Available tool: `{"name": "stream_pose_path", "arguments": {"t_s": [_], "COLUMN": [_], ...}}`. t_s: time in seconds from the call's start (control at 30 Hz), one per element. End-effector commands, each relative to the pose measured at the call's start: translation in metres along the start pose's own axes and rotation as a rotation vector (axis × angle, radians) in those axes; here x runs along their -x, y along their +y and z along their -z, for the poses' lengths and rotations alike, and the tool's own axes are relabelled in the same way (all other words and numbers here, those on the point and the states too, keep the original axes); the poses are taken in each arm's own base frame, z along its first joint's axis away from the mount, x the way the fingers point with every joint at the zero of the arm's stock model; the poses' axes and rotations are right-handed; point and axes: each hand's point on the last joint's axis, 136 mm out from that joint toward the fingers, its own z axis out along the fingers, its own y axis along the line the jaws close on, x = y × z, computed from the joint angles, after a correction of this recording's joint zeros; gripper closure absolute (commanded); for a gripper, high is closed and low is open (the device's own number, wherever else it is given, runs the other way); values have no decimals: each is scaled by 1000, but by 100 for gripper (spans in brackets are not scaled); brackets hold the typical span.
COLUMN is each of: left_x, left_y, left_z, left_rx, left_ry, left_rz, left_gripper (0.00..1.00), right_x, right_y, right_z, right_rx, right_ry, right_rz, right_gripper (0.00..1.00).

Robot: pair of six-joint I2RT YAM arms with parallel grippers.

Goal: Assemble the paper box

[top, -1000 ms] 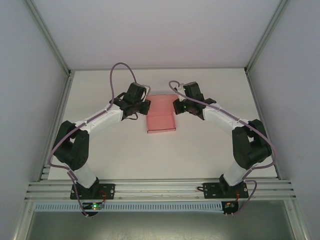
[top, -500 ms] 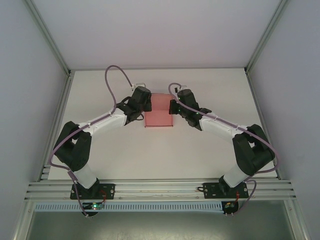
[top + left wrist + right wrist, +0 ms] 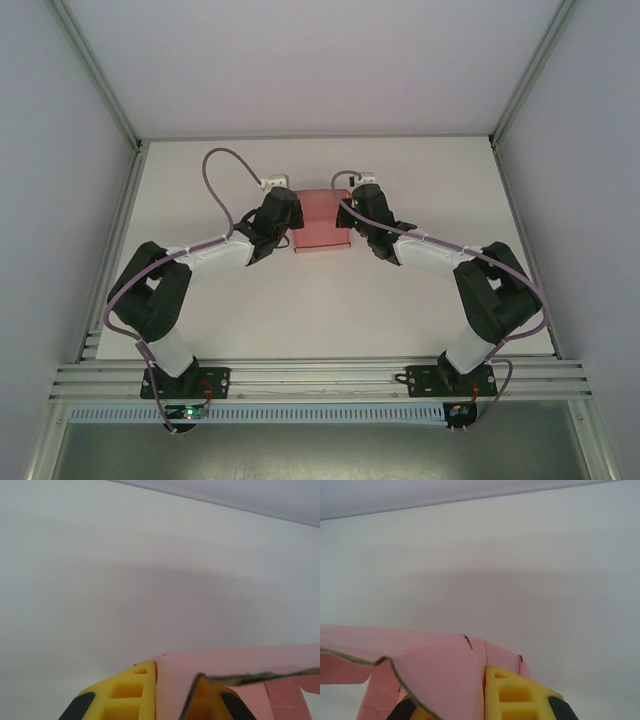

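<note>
Gripping pink paper box [image 3: 320, 226] at opposite edges: left fingers [image 3: 125, 700] clamping one side panel, right fingers [image 3: 517, 697] clamping other. Hanging between both, part-folded, open; flap tucking and closing seemingly remaining.

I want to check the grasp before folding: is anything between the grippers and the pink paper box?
Nothing visible stands between them. The left gripper and the right gripper are each shut directly on the card of the paper box, one at each side.
</note>
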Motion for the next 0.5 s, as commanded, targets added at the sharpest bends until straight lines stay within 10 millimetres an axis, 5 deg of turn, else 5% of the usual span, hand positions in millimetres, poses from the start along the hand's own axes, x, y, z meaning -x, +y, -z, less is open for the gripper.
{"name": "stream_pose_path", "arguments": {"t_s": [0.0, 0.17, 0.47], "left_x": [11, 2, -44], "left_y": [-22, -24, -18], "left_z": [-3, -5, 7], "left_rx": [-108, -125, -160], "left_ry": [-79, -69, -39], "left_rz": [58, 65, 34], "left_gripper": [100, 100, 100], "right_x": [-2, -18, -51], "right_y": [12, 11, 5], "right_z": [-4, -4, 2], "right_rx": [71, 95, 112], "right_ry": [-33, -2, 29], "right_rz": [-26, -39, -93], "right_gripper": [100, 100, 100]}}
